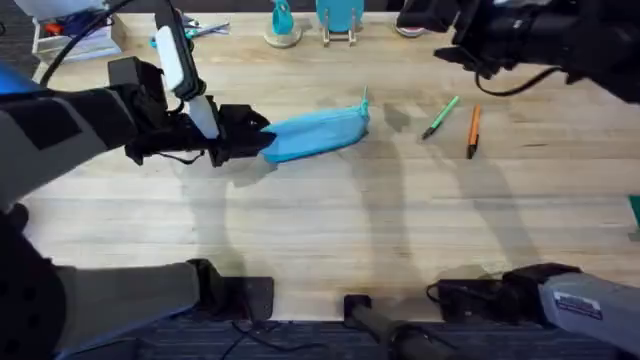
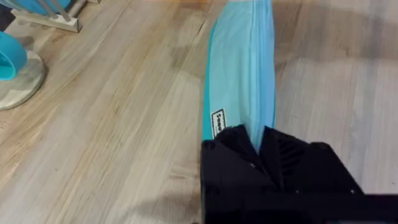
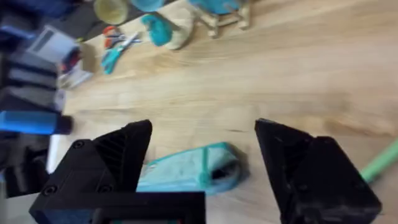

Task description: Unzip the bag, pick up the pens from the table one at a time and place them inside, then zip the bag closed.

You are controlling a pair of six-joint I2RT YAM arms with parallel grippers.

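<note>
The light blue bag (image 1: pixel 320 132) lies on the table (image 1: pixel 330 230), a little left of the middle. My left gripper (image 1: pixel 245 135) is shut on the bag's left end. The left wrist view shows its black fingers (image 2: pixel 249 155) pinching the fabric of the bag (image 2: pixel 242 74). A green pen (image 1: pixel 440 117) and an orange pen (image 1: pixel 473 131) lie side by side right of the bag. My right gripper (image 1: pixel 455 45) hangs high over the back right. In its own view this gripper (image 3: pixel 204 134) is open, with the bag (image 3: pixel 186 171) and the green pen (image 3: pixel 382 162) far below.
Teal items on small stands (image 1: pixel 283 25) and a wooden rack (image 1: pixel 340 22) line the table's far edge. Scissors (image 3: pixel 118 53) lie at the far left, near a white box (image 1: pixel 70 38). Bare wood stretches across the front half of the table.
</note>
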